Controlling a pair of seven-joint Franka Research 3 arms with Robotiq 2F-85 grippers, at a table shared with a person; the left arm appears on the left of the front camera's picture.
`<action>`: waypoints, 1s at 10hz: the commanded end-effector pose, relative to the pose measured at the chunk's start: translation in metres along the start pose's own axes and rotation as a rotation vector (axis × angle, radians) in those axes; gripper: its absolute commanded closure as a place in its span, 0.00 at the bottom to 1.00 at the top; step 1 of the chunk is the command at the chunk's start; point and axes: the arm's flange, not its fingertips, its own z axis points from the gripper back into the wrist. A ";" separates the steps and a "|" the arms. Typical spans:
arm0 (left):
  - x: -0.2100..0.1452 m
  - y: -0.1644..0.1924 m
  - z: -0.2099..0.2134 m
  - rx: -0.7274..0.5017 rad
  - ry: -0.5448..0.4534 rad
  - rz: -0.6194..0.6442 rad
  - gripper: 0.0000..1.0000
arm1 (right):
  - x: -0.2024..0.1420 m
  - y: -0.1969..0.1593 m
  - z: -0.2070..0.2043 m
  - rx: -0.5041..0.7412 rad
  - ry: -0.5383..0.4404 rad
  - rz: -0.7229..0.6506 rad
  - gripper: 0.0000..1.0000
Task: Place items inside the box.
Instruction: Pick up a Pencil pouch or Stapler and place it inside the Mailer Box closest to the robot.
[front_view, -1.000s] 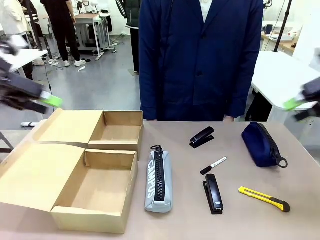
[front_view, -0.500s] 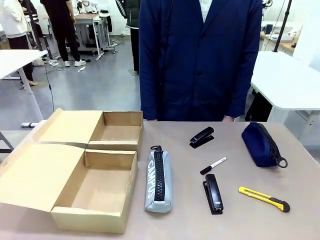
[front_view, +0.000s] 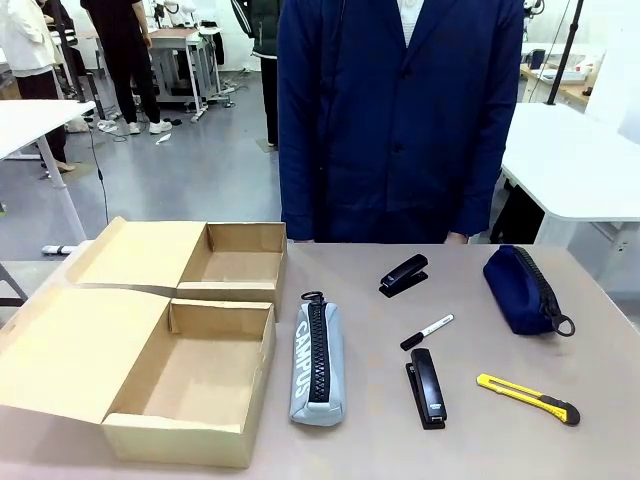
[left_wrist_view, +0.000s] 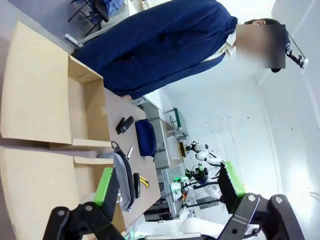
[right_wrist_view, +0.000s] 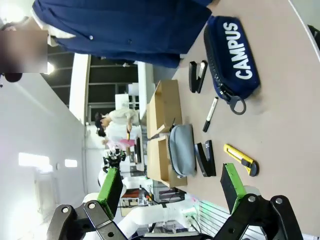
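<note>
Two open cardboard boxes sit at the table's left with nothing inside. Right of them lies the grey CAMPUS pencil case (front_view: 318, 362). Further right are one black stapler (front_view: 404, 273), a black marker (front_view: 427, 331), a second stapler (front_view: 427, 387) and the yellow utility knife (front_view: 528, 397). My left gripper (left_wrist_view: 167, 182) hangs open high up, outside the front view, with nothing between its green pads. My right gripper (right_wrist_view: 170, 184) is open too, high up, outside the front view.
A navy CAMPUS pencil case (front_view: 524, 288) lies at the far right, also in the right wrist view (right_wrist_view: 232, 55). A person in a dark blue coat (front_view: 400, 120) stands at the table's far edge. White tables flank the scene.
A second ago both grippers were blurred at the front view's left and right edges; they have since swung out past those edges. The things on the table have not moved.
</note>
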 end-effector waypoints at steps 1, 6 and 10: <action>0.001 -0.003 0.004 0.004 0.011 -0.041 0.00 | -0.005 0.005 0.004 0.009 -0.004 0.030 0.00; 0.001 -0.003 0.004 0.004 0.011 -0.041 0.00 | -0.021 0.029 -0.020 -0.084 0.078 0.063 0.00; 0.001 -0.003 0.004 0.004 0.011 -0.041 0.00 | -0.106 0.111 -0.101 -0.356 0.201 0.205 0.00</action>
